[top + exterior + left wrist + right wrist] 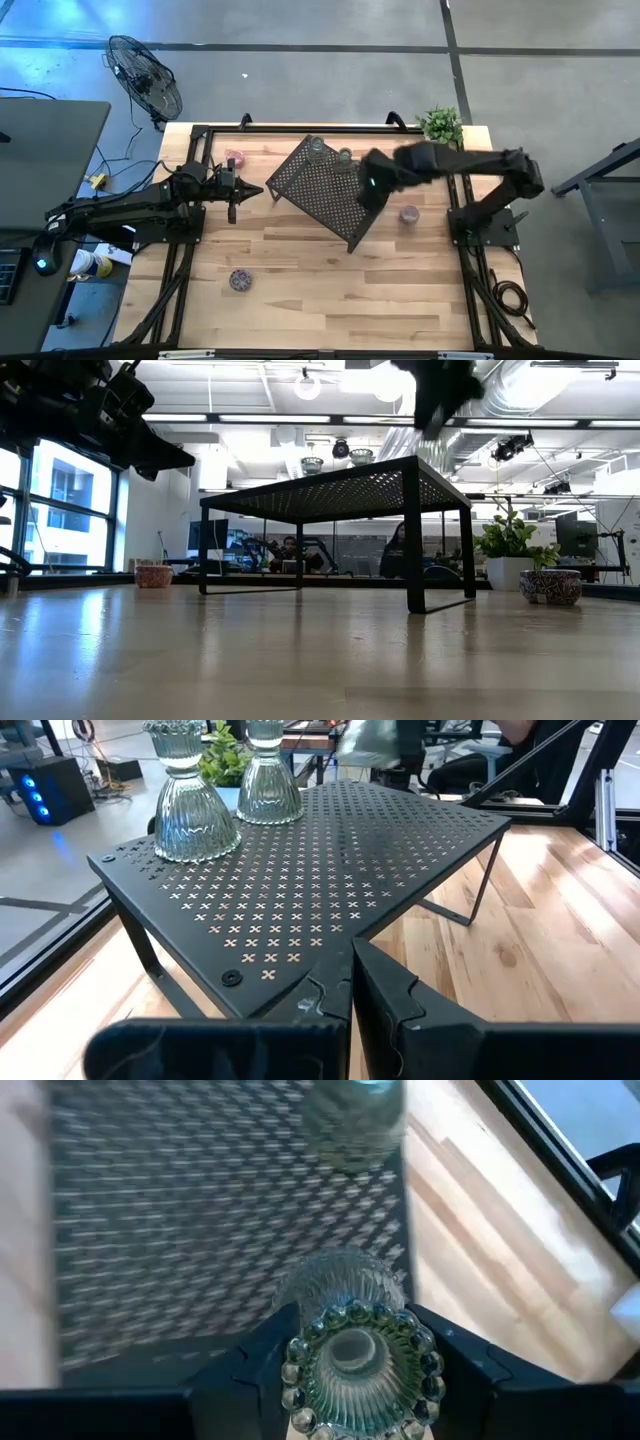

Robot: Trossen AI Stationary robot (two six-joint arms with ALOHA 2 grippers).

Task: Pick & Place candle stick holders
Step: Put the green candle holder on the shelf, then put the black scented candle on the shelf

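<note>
Right hand [352,1380] clamped around a clear, ribbed, bead-rimmed candle stick holder [355,1355] above black rack [200,1220].

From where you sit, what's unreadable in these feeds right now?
- High view: the right tool is motion-blurred, and the clear holder it holds cannot be seen under the arm.
- Right wrist view: the rack and a second holder are blurred.
- Low view: the arm overhead is a dark smear, cropped by the top edge.

Black rack [325,190] occupies table [300,290] centre; two clear holders [215,795] crowd its far corner. Near half of table lies open except one purple holder [239,280].
</note>
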